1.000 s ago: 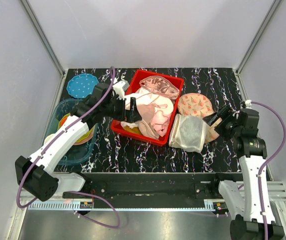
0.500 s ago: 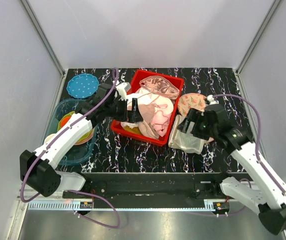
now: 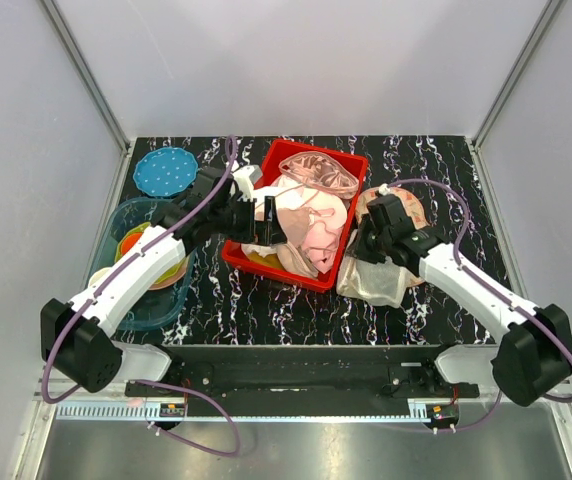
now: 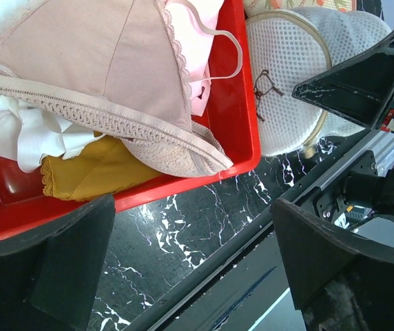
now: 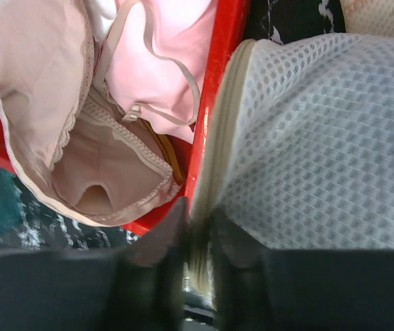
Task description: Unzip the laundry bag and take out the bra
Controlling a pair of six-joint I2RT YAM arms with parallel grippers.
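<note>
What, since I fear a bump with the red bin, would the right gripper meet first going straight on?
The laundry bag: its zip rim sits between the right gripper's fingers, seemingly pinched. The red bin lies beside that line.

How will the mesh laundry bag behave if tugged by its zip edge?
Probably floppy: the laundry bag is thin mesh and sits crumpled. It is likely light, so it may slide on the table rather than unzip unless pinned. The red bin beside it might brace it.

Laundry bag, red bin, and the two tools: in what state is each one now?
red bin, filled with pale garments
laundry bag, looks zipped, resting against the red bin
left tool, open, empty, above the red bin
right tool, shut on the laundry bag's zip edge
</note>
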